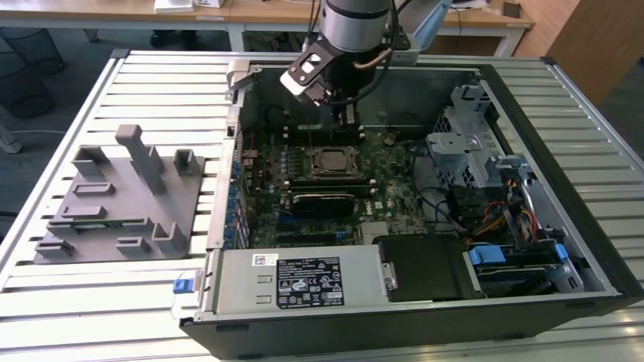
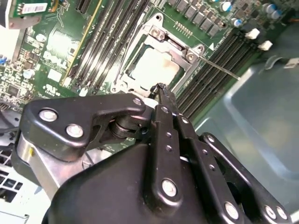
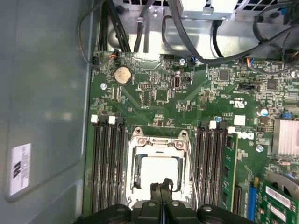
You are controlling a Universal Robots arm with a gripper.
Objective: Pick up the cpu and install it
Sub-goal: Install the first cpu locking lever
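Observation:
The cpu, a pale silver square, lies flat in the metal socket frame on the green motherboard inside the open computer case. It also appears in both wrist views. My gripper hangs just above the far edge of the socket. Its two black fingers are pressed together with nothing between them, and their tips sit over the chip's edge. A thin wire lever sticks out beside the socket.
Memory slots flank the socket, and a green memory stick stands in one. A grey fixture block sits on the slatted table at the exterior view's left. The power supply, drive cage and cables crowd the case.

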